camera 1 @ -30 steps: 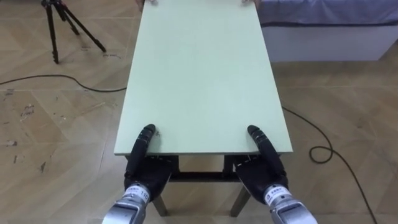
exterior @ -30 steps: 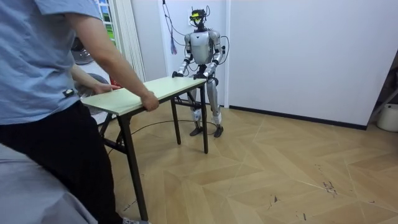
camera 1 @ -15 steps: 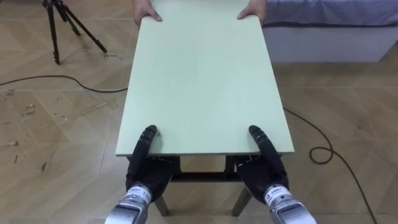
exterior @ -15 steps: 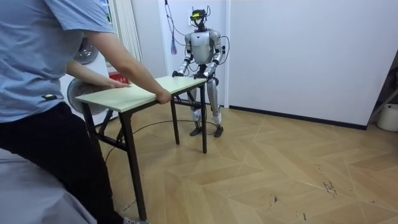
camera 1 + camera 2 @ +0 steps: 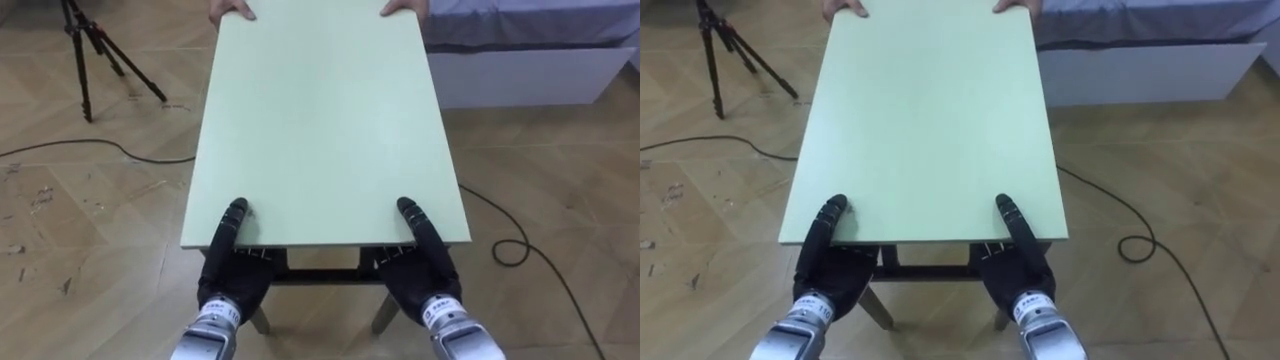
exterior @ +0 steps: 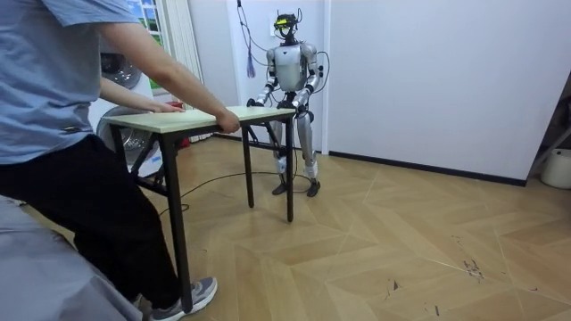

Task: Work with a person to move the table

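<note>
A pale green table (image 5: 320, 120) stretches away from me, its dark frame and legs showing under the near edge. My left hand (image 5: 233, 272) grips the near edge at its left corner, thumb on top and palm below. At the right corner my right hand (image 5: 422, 272) holds it the same way. A person's hands (image 5: 232, 10) hold the far edge at both corners. In the room view the person (image 6: 62, 134) leans over the table (image 6: 210, 118) at the room view's left, and I stand upright at its other end.
A black tripod (image 5: 85, 45) stands on the wood floor to the far left. A white bed base (image 5: 530, 60) lies to the far right. Dark cables (image 5: 520, 250) run over the floor on both sides. A white bin (image 6: 558, 168) sits by the wall.
The person has stepped back toward the room view's left and the table has shifted that way with them. Both my hands keep their hold on the near edge.
</note>
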